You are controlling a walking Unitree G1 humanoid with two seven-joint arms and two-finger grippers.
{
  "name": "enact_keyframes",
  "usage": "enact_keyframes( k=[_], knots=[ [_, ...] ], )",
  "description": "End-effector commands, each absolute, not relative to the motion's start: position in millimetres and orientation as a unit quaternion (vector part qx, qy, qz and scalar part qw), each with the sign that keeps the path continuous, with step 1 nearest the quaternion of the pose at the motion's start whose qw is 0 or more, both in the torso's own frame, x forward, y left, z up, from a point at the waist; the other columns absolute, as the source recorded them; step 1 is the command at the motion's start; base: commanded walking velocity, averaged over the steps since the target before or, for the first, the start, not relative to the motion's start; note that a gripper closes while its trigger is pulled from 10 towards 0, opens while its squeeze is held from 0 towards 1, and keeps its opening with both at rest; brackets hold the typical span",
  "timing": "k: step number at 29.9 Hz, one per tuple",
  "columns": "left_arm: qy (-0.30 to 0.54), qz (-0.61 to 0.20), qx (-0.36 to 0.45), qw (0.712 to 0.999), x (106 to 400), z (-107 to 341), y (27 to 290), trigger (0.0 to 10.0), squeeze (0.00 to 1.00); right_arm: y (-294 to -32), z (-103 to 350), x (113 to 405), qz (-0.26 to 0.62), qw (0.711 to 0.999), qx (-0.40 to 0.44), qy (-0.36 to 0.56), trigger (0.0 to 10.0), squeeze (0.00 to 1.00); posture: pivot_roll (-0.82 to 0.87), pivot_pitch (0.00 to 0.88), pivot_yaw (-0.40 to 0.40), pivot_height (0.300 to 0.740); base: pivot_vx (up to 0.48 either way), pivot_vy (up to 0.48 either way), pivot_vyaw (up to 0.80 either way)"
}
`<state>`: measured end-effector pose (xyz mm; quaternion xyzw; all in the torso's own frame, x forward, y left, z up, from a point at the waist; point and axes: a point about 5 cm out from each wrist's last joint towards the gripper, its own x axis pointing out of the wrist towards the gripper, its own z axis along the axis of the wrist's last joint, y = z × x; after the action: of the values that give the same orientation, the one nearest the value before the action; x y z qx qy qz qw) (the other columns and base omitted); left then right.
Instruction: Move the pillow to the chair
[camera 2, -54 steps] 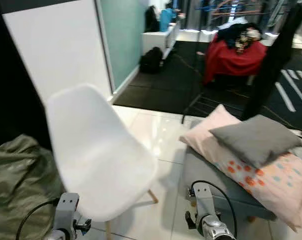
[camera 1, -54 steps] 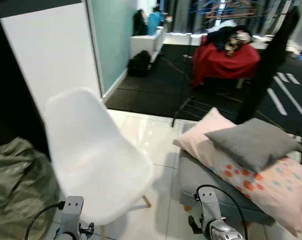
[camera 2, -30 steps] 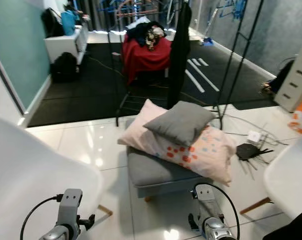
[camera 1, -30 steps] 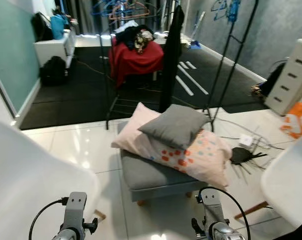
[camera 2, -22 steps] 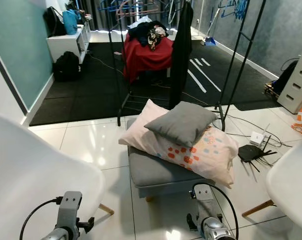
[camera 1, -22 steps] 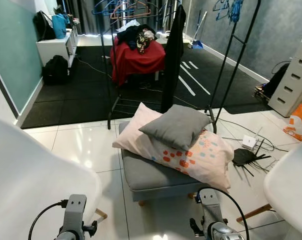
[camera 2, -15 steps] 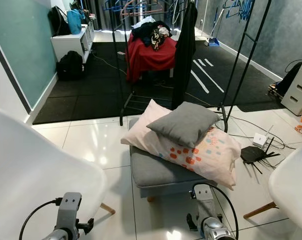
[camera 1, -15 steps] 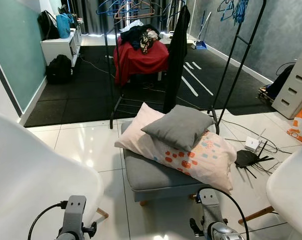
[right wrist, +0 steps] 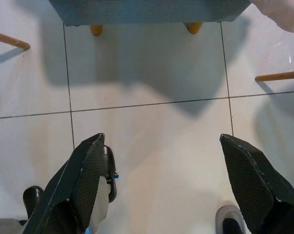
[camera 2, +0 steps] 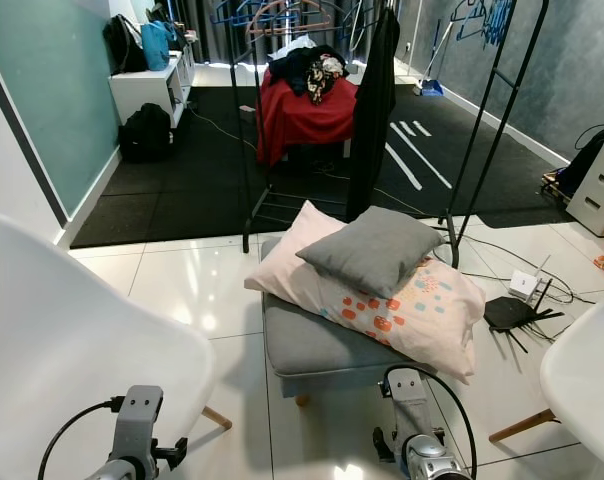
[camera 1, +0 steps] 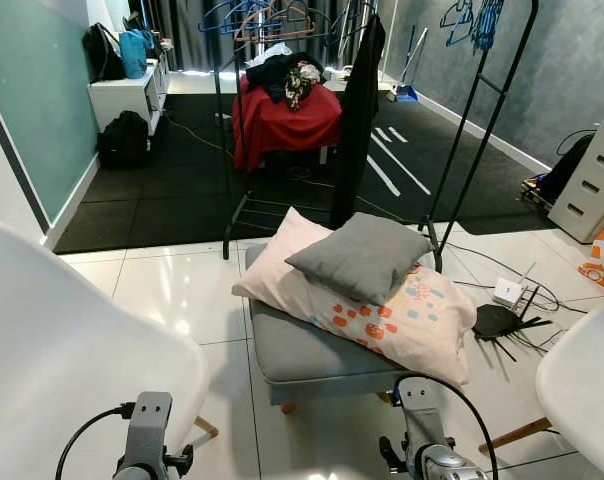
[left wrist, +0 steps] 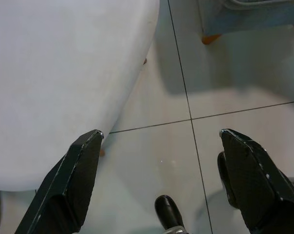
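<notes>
On the grey footstool (camera 1: 302, 350), small grey pillow (camera 1: 357, 255) atop floral pillow (camera 1: 407, 320) looks soft, light—pinch a corner; left gripper (left wrist: 159, 183) & right gripper (right wrist: 161, 185) both spread wide, empty.

This looks like a lived-in room of a home, used partly for storing and drying clothes. The near floor (camera 1: 172, 300) is glossy white tile, giving way to dark carpet (camera 1: 172, 200) farther back. A black clothes rack (camera 1: 482, 110) carries hangers (camera 1: 252, 15) and a hanging dark garment (camera 1: 355, 110). A heap of laundry lies on a red-draped stand (camera 1: 282, 110). A grey footstool (camera 1: 302, 350) bears two pillows, white moulded chairs (camera 1: 72, 350) stand near, bags (camera 1: 122, 140) sit by a teal wall (camera 1: 32, 110), and a router (camera 1: 497, 320) with cables lies on the tiles.
</notes>
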<state>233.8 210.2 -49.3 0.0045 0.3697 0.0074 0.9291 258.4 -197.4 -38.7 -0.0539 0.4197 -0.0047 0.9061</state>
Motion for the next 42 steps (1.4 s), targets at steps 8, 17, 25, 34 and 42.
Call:
enact_keyframes(
  k=[8, 17, 25, 34, 42],
  knots=[
    [0.383, 0.007, 0.006, 0.924, 228.4, -52.9, 212.2, 10.0, 0.00, -197.6, -40.2, 256.4, -0.001, 0.903, -0.059, 0.426, 10.0, 0.00, -0.07, 0.029, -0.042, 0.740, 0.000, 0.000, 0.00],
    [0.383, 0.009, 0.002, 0.924, 229.3, -52.6, 211.6, 10.0, 0.00, -198.9, -39.1, 257.6, 0.003, 0.902, -0.066, 0.427, 10.0, 0.00, -0.06, 0.036, -0.059, 0.740, 0.000, 0.000, 0.00],
    [0.383, 0.005, -0.001, 0.924, 230.6, -51.8, 211.6, 10.0, 0.00, -198.0, -38.8, 258.2, 0.005, 0.902, -0.066, 0.427, 10.0, 0.00, -0.06, 0.035, -0.063, 0.740, 0.000, 0.000, 0.00],
    [0.383, 0.002, -0.003, 0.924, 231.3, -51.6, 210.3, 10.0, 0.00, -198.3, -38.8, 258.2, 0.006, 0.902, -0.067, 0.427, 10.0, 0.00, -0.06, 0.027, -0.054, 0.740, 0.000, -0.269, 0.00],
    [0.384, -0.004, -0.004, 0.923, 230.6, -52.4, 208.3, 10.0, 0.00, -199.7, -39.1, 257.5, 0.006, 0.901, -0.068, 0.428, 10.0, 0.00, -0.07, 0.028, -0.054, 0.740, 0.000, -0.391, 0.00]
  ],
)
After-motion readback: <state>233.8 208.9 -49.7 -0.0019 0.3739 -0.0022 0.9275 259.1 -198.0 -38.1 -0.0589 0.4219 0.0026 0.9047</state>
